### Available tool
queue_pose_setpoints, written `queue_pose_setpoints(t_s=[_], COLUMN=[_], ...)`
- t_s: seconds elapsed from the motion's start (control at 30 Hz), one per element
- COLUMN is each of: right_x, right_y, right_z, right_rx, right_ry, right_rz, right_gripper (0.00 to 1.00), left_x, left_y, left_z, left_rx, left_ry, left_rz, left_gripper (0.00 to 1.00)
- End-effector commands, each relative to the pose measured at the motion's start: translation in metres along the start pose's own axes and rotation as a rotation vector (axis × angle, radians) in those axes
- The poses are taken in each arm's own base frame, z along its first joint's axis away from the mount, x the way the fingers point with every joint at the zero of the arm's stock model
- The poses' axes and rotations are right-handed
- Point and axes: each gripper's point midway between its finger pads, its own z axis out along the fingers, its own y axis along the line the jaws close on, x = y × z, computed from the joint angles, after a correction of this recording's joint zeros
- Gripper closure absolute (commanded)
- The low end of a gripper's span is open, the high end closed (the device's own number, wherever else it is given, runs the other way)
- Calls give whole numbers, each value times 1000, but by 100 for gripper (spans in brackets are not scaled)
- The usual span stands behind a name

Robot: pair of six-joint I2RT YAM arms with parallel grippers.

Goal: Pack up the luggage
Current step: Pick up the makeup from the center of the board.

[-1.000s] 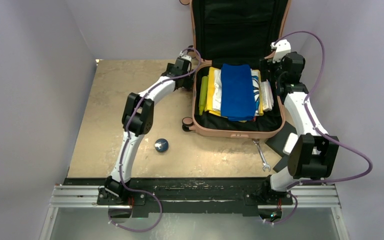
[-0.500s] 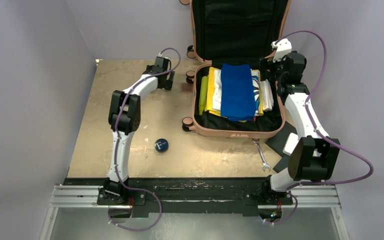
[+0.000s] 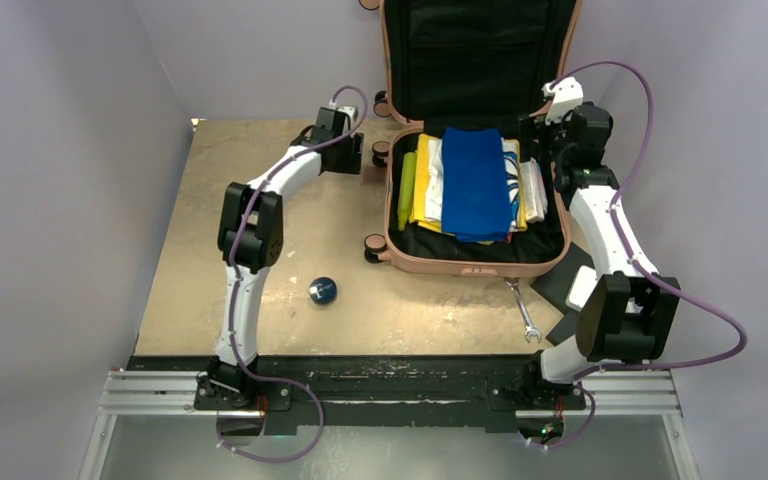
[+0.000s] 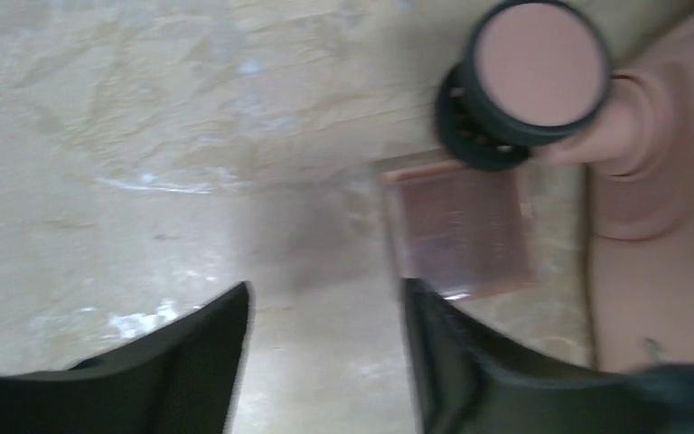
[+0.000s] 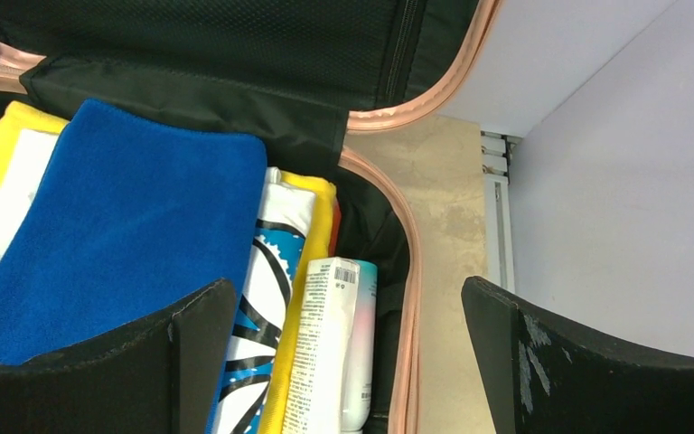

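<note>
The luggage (image 3: 460, 262), a salmon-pink hard-shell case, lies open at the back of the table with its black-lined lid (image 3: 475, 55) raised. Inside lie a blue towel (image 3: 476, 185), yellow and white folded things and a white tube (image 5: 334, 344). My left gripper (image 3: 350, 160) hangs open over bare table beside the case's rear left wheel (image 4: 529, 77). Nothing is between its fingers. A flat brownish rectangle (image 4: 459, 231) lies just ahead of its right finger. My right gripper (image 5: 348, 294) stands open above the case's right edge, over the tube and the pink rim (image 5: 411, 298).
A small blue ball (image 3: 323, 291) sits on the table near the left arm. A wrench (image 3: 523, 312) lies in front of the case, with a black square pad (image 3: 565, 285) to its right. Grey walls close in on both sides.
My left gripper drew back from the case's left rim, then shifted right toward the wheel, and its jaws narrowed somewhat. The blue ball turned in place. The right arm stayed still.
</note>
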Motion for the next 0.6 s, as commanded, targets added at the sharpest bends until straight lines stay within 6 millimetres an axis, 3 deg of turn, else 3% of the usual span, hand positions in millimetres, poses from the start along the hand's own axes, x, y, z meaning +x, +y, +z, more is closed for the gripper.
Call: queue_pose_setpoints(t_s=[0.0,0.07,0.2,0.33,0.57], right_x=[-23,-24,-26,-27,-26], right_y=[-3,-2,-2,-1,0], right_z=[-8,-9,-10,-10,-10], right_rx=[-1,-3,-4,-10,-17], right_ry=[-65,-69,-77,-78,-78], right_rz=[19,19,19,23,24], right_gripper=[1,1,1,1,1], left_x=[-36,-37,-35,-29,-11], left_y=[-43,-51,-74,-95,-111], left_z=[-9,-4,4,11,26], left_rx=[160,196,309,382,407], left_ry=[-97,-99,-81,-62,-16], left_rz=[-58,-79,-110,-117,-117], left_gripper=[59,78,90,91,92])
